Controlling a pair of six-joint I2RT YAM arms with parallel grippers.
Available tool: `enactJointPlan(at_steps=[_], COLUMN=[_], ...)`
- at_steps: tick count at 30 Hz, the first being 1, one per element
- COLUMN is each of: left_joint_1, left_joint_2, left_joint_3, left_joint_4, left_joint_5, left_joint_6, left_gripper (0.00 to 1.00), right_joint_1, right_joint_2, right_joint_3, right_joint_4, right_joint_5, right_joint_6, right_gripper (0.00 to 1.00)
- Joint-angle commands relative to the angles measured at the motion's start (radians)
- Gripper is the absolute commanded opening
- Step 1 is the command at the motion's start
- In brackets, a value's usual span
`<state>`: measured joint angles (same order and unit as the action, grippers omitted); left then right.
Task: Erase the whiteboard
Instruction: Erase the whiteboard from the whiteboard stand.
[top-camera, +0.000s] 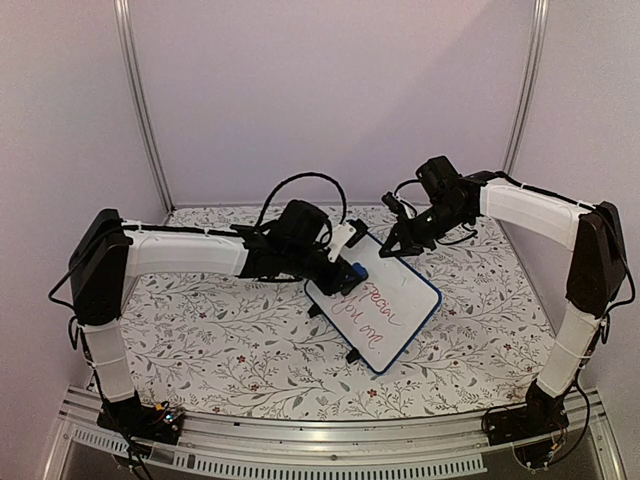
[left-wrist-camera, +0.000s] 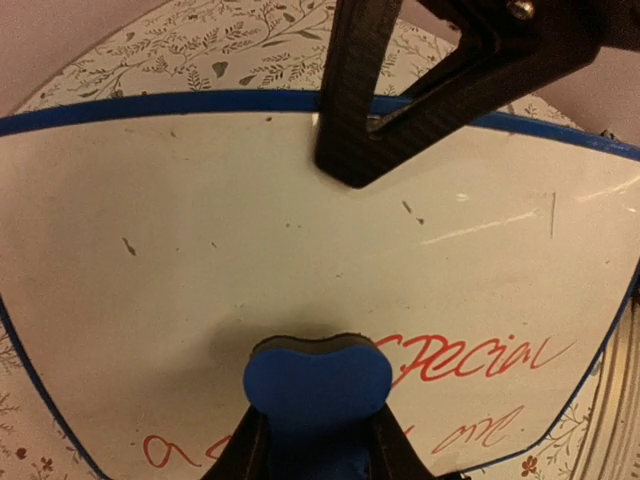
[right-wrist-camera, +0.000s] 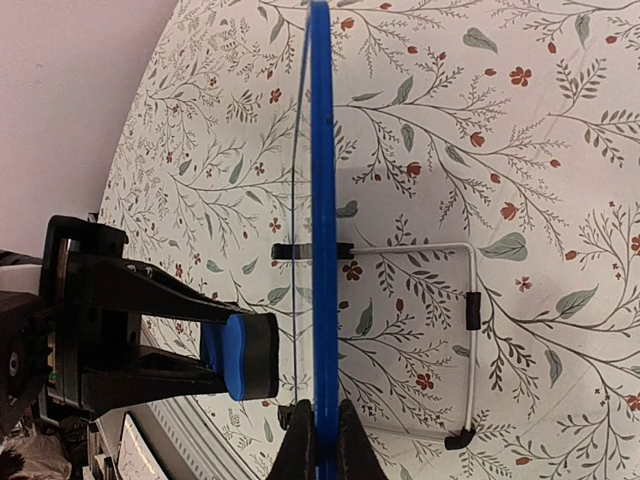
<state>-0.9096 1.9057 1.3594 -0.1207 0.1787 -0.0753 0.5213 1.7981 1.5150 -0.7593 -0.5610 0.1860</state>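
Note:
The whiteboard (top-camera: 395, 325) stands tilted mid-table, blue-framed, with red handwriting (top-camera: 375, 305) on its lower part and a blank upper part. My right gripper (top-camera: 393, 247) is shut on the board's far top edge. In the right wrist view the board's blue frame (right-wrist-camera: 323, 200) is seen edge-on, pinched in that gripper (right-wrist-camera: 320, 432). My left gripper (top-camera: 345, 272) is shut on a blue eraser (left-wrist-camera: 318, 380) with a black felt face, held at the board's face just above the word "special" (left-wrist-camera: 480, 362). From the side, a narrow gap shows between eraser (right-wrist-camera: 245, 357) and board.
A white wire stand (right-wrist-camera: 470, 300) with black feet props the board from behind. The floral tablecloth (top-camera: 230, 340) covers the table. White booth walls enclose the back and sides, and a metal rail (top-camera: 330, 435) runs along the near edge.

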Motion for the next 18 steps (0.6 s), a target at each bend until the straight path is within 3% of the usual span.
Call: enactJointPlan(at_steps=[1, 18], left_joint_1=[-0.011, -0.018], left_joint_2=[0.021, 0.078], left_joint_3=[0.045, 0.021], left_joint_4=[-0.017, -0.021], left_joint_5=[0.028, 0.061], left_joint_6=[0.023, 0.016], left_gripper=[0.0, 0.0], right_joint_1=[0.025, 0.025], right_joint_2=[0.023, 0.025], right_joint_3=[-0.024, -0.025], right_joint_4=[-0.08, -0.08], right_joint_5=[0.016, 0.016], right_joint_6=[-0.033, -0.031], right_gripper=[0.0, 0.0])
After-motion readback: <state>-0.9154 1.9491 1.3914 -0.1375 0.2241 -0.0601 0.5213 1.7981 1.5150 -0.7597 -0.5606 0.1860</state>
